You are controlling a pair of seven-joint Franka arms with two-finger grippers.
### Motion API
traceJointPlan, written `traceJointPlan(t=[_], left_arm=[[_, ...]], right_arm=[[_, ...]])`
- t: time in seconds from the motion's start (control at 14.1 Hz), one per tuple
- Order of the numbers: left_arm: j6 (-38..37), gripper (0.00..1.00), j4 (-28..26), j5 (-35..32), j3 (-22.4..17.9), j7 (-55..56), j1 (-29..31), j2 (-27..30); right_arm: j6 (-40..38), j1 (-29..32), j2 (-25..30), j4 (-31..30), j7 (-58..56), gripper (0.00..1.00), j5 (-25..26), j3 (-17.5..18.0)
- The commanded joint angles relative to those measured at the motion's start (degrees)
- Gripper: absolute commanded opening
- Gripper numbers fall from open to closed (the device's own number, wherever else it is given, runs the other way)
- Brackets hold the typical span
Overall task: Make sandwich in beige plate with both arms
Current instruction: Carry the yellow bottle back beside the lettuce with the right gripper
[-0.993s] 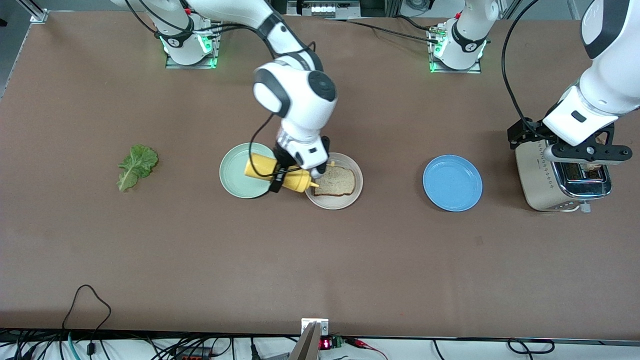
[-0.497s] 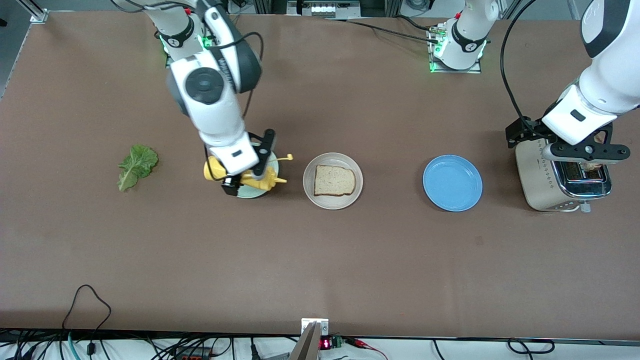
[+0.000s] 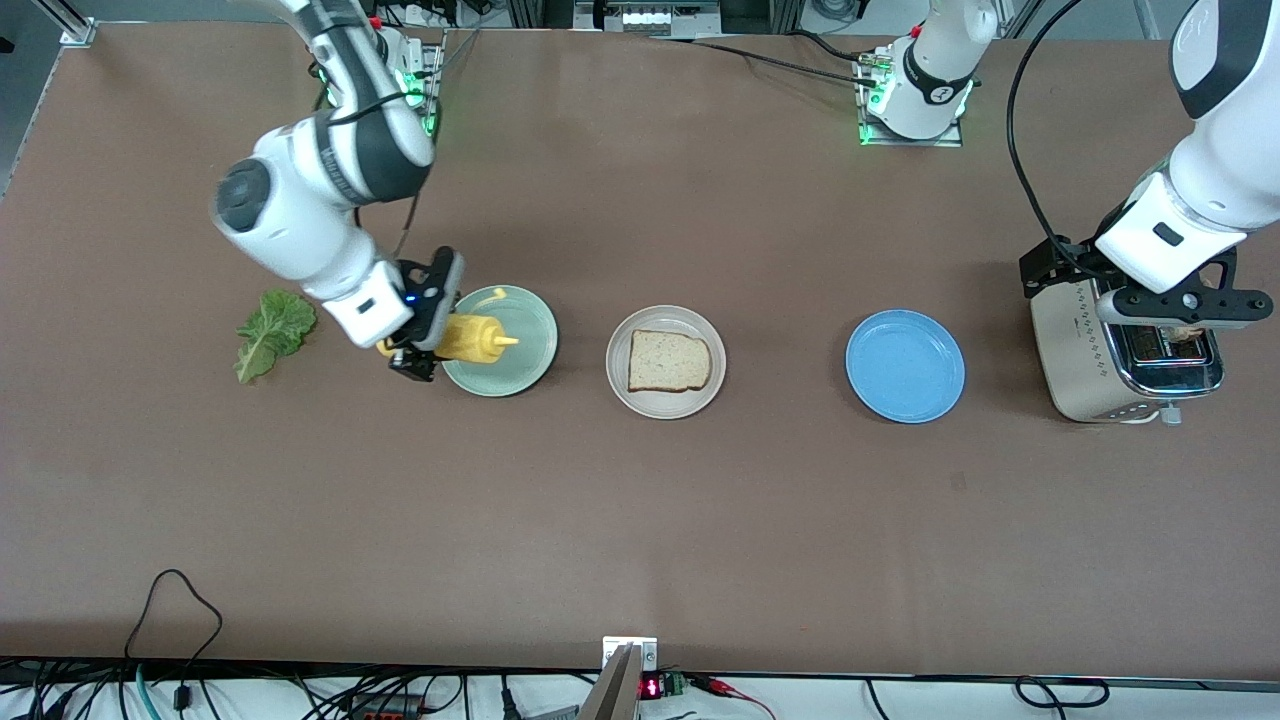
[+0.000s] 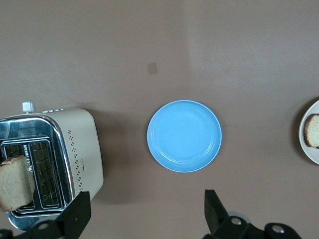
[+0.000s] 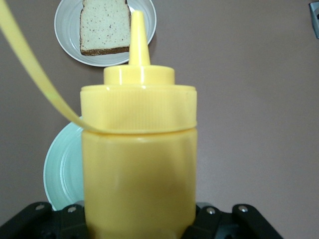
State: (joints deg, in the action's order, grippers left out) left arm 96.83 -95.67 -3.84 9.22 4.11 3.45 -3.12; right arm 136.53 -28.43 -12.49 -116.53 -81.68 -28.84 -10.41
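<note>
One slice of bread [image 3: 668, 361] lies on the beige plate [image 3: 665, 410]; both also show in the right wrist view, bread [image 5: 102, 27] and plate [image 5: 67, 35]. A green lettuce leaf [image 3: 272, 330] lies on the table toward the right arm's end. A second slice [image 4: 15, 181] sticks up from the toaster [image 3: 1080, 360]. My right gripper [image 3: 415, 335] is shut on a yellow squeeze bottle [image 5: 139, 149], held on its side over the mint-green plate's [image 3: 520, 345] edge. My left gripper [image 3: 1180, 305] hangs open and empty above the toaster, its fingers [image 4: 75, 214] wide apart.
A blue plate [image 3: 905, 366] lies empty between the beige plate and the toaster; it fills the middle of the left wrist view [image 4: 184, 135]. The bottle's cap strap [image 5: 35, 74] hangs loose. Cables run along the table's near edge.
My right arm has swung the yellow bottle away from over the beige plate to over the mint-green plate's edge, toward the lettuce. The left arm has barely moved.
</note>
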Motion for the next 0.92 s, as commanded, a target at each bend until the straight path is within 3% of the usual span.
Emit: traceJointPlan(t=[0.0,0.35,0.57,0.85], left_arm=[[-1.12,1.0,0.57,0.85,-1.05,-0.42,-0.9,0.4],[-1.3,1.0,0.57,0.85,-0.78,-0.51,-0.9,0.39],[-1.38,1.0,0.57,0.85,-0.78,-0.51,-0.9,0.31],[-1.74,1.0,0.66,0.85,-0.7,-0.51,-0.81,0.31]], right_arm=[[-4.14,6.61,2.03,-3.17,-15.55,0.38,-13.73,1.01],[-17.32,17.77,0.37,-8.18,-38.86,0.39,-34.84,1.01],[-31.01,25.07,-6.47,-7.92,-53.45,0.4,-44.6,1.01],[-46.94,31.85,-17.81,-5.56,-65.95,0.4,-50.42,0.92]])
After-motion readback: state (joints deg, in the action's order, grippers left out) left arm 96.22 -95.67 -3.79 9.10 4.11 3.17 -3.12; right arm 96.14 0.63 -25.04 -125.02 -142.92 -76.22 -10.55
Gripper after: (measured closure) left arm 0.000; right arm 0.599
